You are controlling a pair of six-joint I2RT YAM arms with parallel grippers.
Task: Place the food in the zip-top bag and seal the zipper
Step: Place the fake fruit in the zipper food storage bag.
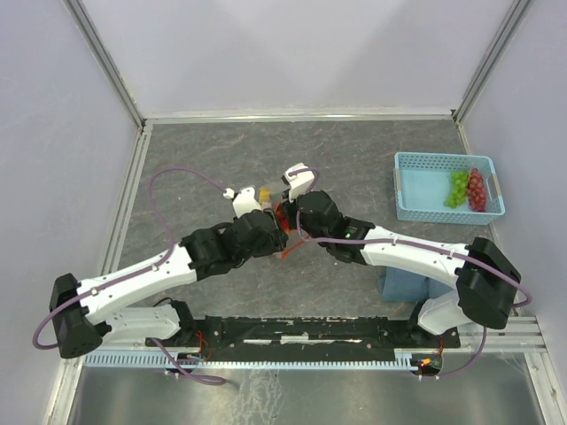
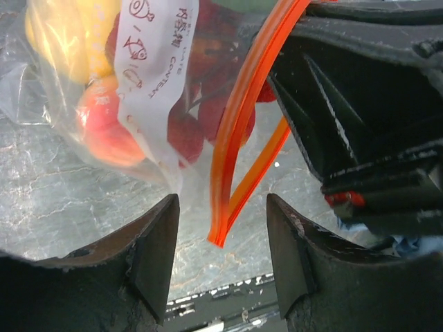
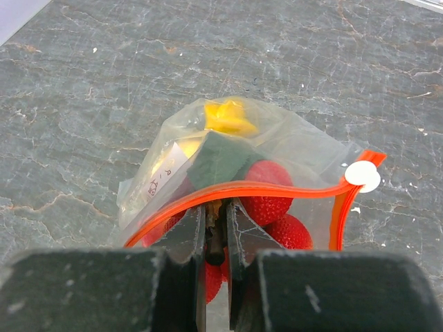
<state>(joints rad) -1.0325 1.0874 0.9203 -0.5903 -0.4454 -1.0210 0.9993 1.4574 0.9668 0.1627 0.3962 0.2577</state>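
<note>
The right fingers (image 3: 185, 238) are pressed together on the red-orange zipper strip (image 3: 277, 188) of the clear crinkly plastic bag (image 3: 304, 149), which holds red strawberries (image 3: 284, 232) and yellow fruit (image 3: 225, 116) in the middle of the grey tabletop (image 1: 354, 159), well apart from its framed edges. The left fingers (image 2: 156, 242) stand spread, with the strip's loose corner hanging between them and touching neither. The light-blue mesh basket (image 1: 421, 190) of grapes (image 1: 465, 189) sits near the right edge.

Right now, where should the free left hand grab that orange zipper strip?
Probably the zipper strip's loose corner, approached end-on, one jaw on each flat face. That end hangs free between the left gripper's open jaws, while the right gripper clamps the strip farther along.
</note>
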